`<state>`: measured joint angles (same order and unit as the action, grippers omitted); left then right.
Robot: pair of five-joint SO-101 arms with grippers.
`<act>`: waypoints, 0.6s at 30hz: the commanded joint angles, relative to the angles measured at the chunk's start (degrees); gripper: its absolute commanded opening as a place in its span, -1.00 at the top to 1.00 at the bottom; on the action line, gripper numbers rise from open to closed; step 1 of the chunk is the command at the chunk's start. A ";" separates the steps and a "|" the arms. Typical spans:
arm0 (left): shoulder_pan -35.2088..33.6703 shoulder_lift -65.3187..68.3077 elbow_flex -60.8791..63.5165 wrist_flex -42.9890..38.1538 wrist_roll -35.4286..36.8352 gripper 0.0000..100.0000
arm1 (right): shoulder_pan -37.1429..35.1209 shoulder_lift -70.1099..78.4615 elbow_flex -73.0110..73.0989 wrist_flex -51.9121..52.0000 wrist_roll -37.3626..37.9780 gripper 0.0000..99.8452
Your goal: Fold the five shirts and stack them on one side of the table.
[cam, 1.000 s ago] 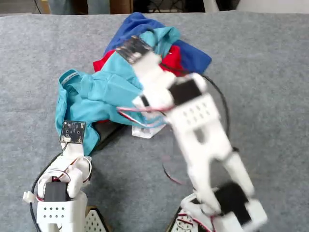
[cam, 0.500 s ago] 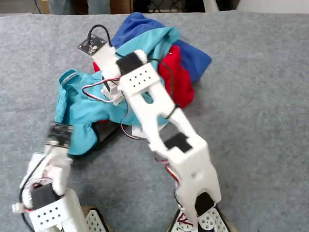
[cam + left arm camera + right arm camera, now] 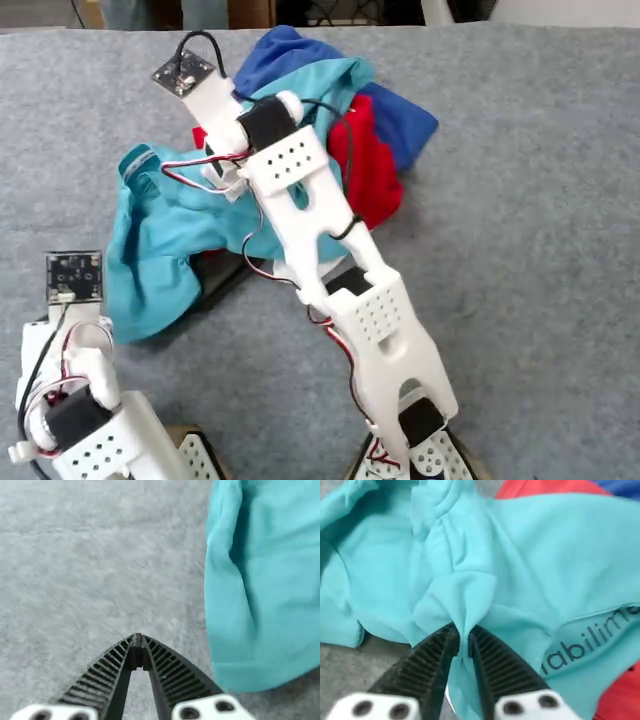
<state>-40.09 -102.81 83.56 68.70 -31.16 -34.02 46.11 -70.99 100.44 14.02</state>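
- Nearest, the L arm [image 3: 90,400] sits at the near-left corner of the table [image 3: 540,260], which has a grey, felt-like top.
- L gripper [image 3: 138,652]: jaws pressed tip to tip w/ nothing btwn them. It is over bare table, just beside the near hem of the teal shirt [image 3: 160,240], not touching it.
- R arm [image 3: 340,270] runs from the near edge at centre diagonally over the heap, toward the far left.
- The teal shirt is rumpled and unfolded, spread on the left of the heap, w/ its neck opening at the far-left end.
- Dark cloth [image 3: 215,272] pokes out from under the teal shirt's near edge; can't tell what it is.
- R gripper [image 3: 462,640]: jaws narrow, clamped on a bunched ridge of the teal shirt, and the fabric gathers into folds at the tips.
- In the R wrist view, dark print [image 3: 590,642] shows on teal fabric beside the gripper.
- Red shirt [image 3: 365,165] is crumpled just right of the R arm and partly under teal fabric.
- Blue shirt [image 3: 400,115] is farthest, at the back and right of the heap, under the red shirt and more teal fabric; can't tell if that teal is the same shirt.
- All shirts lie in one crumpled heap, mid-table toward the far edge.
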 commanded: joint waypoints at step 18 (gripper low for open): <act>-0.31 0.53 -15.78 8.53 5.54 0.94 | 33.05 -56.22 26.68 0.53 0.79 0.97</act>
<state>-40.44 -102.73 72.04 77.14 -26.59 -8.09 -0.13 -48.92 100.97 13.05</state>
